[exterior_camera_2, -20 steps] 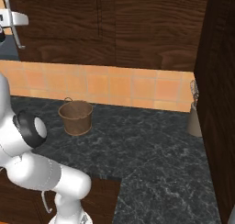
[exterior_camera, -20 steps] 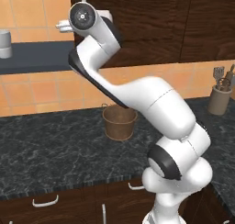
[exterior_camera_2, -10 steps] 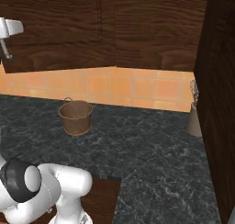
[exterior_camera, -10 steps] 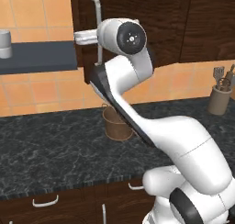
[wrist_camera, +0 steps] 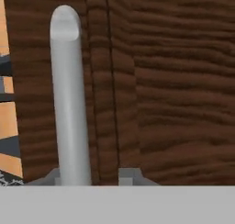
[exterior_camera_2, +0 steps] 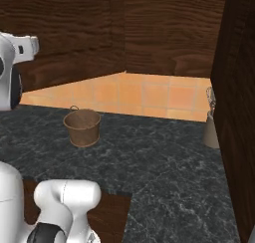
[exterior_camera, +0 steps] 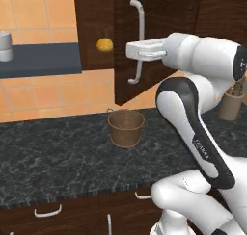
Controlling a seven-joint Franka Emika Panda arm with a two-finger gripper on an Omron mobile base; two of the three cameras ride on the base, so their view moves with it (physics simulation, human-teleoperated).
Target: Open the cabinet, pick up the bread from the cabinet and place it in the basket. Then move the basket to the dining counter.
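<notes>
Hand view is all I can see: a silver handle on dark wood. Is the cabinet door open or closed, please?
Observer: The cabinet door stands partly open, swung out from the wall.
Operator: Is the bread visible inside?
Observer: Yes, the bread sits in the opening, to the left of the door's edge in the left base view, apart from the end effector.
Operator: And where is the basket?
Observer: The basket stands upright on the black counter, below the open door.
</notes>
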